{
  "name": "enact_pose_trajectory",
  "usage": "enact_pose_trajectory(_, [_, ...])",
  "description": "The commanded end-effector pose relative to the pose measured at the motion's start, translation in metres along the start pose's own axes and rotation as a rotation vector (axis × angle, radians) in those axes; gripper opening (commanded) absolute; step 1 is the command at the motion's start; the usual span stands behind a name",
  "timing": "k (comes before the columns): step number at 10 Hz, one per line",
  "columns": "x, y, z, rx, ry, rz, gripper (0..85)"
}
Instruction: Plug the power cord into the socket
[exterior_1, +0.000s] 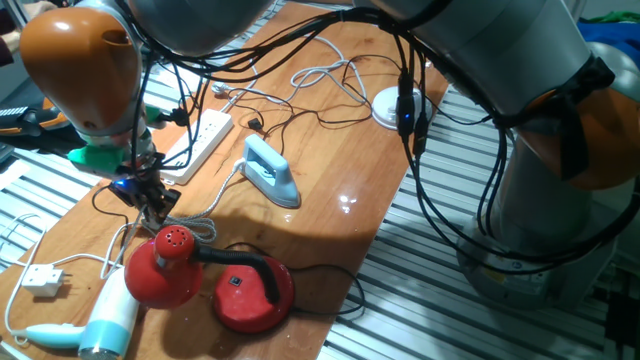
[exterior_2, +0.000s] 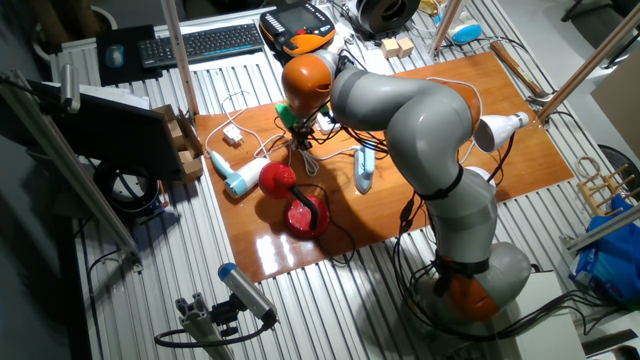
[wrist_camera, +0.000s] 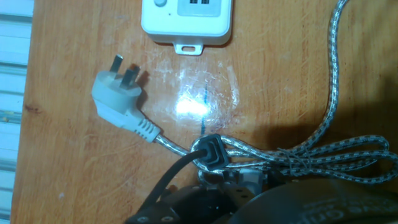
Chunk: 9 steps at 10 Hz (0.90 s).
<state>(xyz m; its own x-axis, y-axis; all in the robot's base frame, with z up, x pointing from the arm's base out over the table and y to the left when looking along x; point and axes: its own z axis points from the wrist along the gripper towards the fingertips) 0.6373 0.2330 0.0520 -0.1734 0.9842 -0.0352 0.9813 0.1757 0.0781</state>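
Pincer low over the desk, holding the power cord.

The socket lies ahead of the pincer; the white plug sits just ahead, slightly aside; the pincer is clamped on the power cord.

**White plug short of the white strip**

The socket is a long white rectangular power strip lying flat on the wooden worktop, set at a slant near the worktop's left edge in one fixed view. In the hand view only its near end shows at the top of the picture: rounded corners, a small mounting tab and part of one outlet face.

The power cord is grey and braided, running up to the left to a white plug with flat metal pins. The plug is apart from the strip's end, with bare worktop between them, and is not inserted.
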Motion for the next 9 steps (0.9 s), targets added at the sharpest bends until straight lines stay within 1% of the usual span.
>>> enact_pose_trajectory(1, [0.0,0.0,-0.001,0.0,-0.002,-0.001,0.0])
enact_pose_trajectory(5, [0.0,0.0,-0.006,-0.005,-0.001,0.013,0.0])
enact_pose_trajectory(9, [0.0,0.0,-0.015,-0.003,-0.004,0.015,0.0])
